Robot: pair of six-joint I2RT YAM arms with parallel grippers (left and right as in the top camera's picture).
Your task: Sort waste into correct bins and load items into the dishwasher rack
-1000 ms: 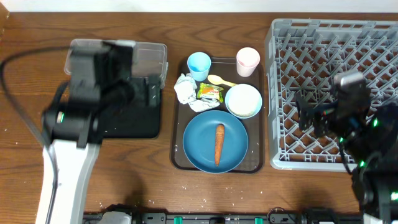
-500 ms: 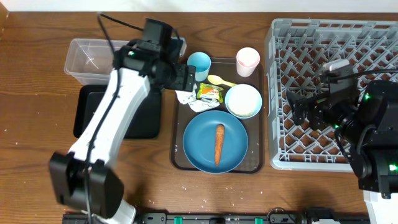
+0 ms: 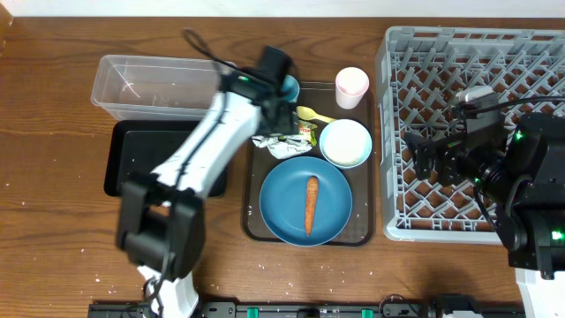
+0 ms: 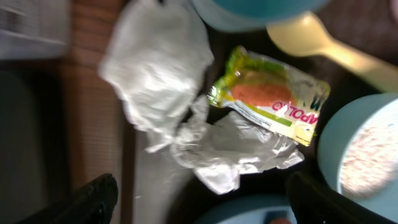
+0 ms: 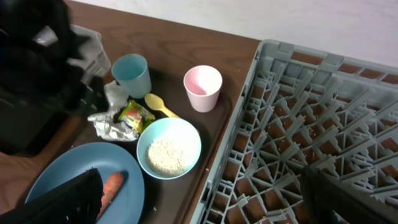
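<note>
My left gripper [image 3: 275, 110] is open and empty, hovering just over the crumpled white tissue [image 4: 158, 68] and the yellow-green snack wrapper [image 4: 270, 93] on the brown tray; its fingertips [image 4: 93, 199] stand wide apart. The yellow spoon [image 4: 329, 43], light blue cup [image 3: 284, 86], pink cup [image 3: 351, 87] and white bowl [image 3: 345, 143] of rice [image 5: 166, 154] are close by. The orange carrot [image 3: 311, 205] lies on the blue plate [image 3: 282, 208]. My right gripper [image 3: 428, 162] is open and empty above the left part of the grey dishwasher rack [image 3: 477, 53].
The clear tub [image 3: 150, 84] stands at the back left, with the black tray [image 3: 132, 159] just in front of it. The brown serving tray [image 3: 256, 225] sits between them and the rack. Rice grains are scattered on the wooden table in front.
My left arm has swung right, from over the tub and black tray to above the tissue and wrapper on the brown tray. The right arm has barely shifted.
</note>
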